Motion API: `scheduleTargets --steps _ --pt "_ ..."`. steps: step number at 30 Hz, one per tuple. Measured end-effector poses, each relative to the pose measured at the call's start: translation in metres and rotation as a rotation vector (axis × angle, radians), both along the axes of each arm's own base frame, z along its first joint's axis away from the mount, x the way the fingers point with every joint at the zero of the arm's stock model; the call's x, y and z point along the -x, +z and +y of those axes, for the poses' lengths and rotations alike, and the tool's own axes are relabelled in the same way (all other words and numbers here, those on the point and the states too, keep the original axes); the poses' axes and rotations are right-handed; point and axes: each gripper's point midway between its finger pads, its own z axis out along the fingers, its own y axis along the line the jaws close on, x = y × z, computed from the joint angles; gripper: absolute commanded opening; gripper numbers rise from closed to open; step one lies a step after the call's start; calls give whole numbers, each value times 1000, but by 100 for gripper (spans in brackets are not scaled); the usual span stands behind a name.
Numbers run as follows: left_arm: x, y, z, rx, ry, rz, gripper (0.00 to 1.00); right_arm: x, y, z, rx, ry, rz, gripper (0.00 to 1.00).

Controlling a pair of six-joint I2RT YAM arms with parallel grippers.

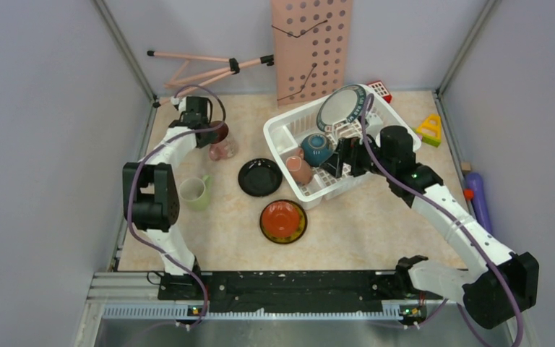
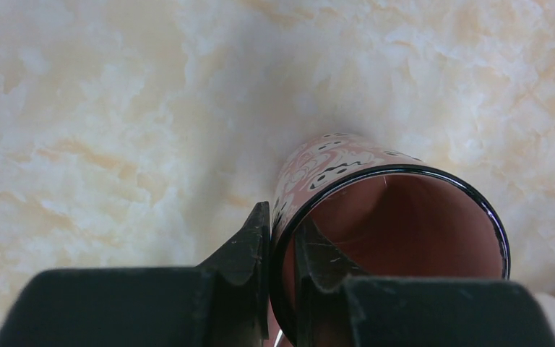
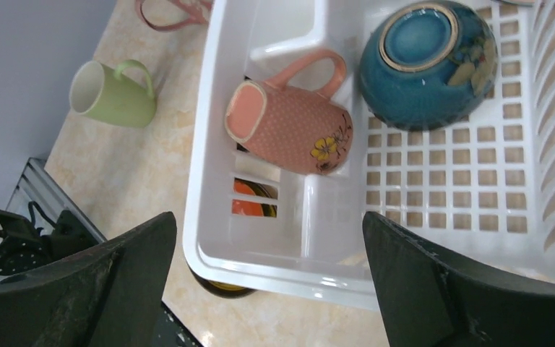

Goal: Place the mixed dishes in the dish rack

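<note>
The left gripper pinched the rim of the pink patterned cup at the far left of the table, with one finger inside and one outside. The cup stood mouth-up, long axis about vertical. The dish rack lay to its right, well apart. The right gripper hung wide open over the rack — empty.

Lab: enclosed test table, grey walls

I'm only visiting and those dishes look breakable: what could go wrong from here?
The left gripper pinches only the rim of the patterned cup; once lifted, it might tilt or slip out.
In the dish rack, the pink mug lies on its side beside the teal bowl; another cup lowered there could knock them.
</note>
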Motion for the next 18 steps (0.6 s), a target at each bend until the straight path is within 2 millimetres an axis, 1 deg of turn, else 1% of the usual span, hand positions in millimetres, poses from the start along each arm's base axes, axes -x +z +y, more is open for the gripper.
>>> scheduleTargets --steps 2,4,6,7,8,10,11,12,13,15,18 --pt "10 6 -4 27 -21 -3 0 0 5 4 -21 19 -14 99" --pt "22 20 -11 68 -47 -29 0 1 11 9 -53 37 -19 99" --pt "32 44 -20 124 -81 -81 0 3 21 17 -104 69 -31 99" --pt "38 63 -28 168 -106 -128 0 3 28 22 -135 87 -41 99" --pt "41 77 -35 201 -126 -164 0 3 34 26 -163 104 -50 99" --pt "47 113 -54 301 -186 -272 0 3 50 37 -237 141 -70 99" --pt "50 127 -62 351 -210 -317 0 3 56 41 -268 158 -74 98" --pt "53 147 -76 431 -248 -383 0 3 61 45 -296 175 -78 98" --pt "55 156 -83 481 -265 -415 0 3 65 49 -322 189 -78 98" --pt "61 177 -105 635 -315 -488 0 3 70 56 -360 211 -73 97" --pt "66 190 -132 830 -353 -525 0 5 76 65 -416 236 -72 92"
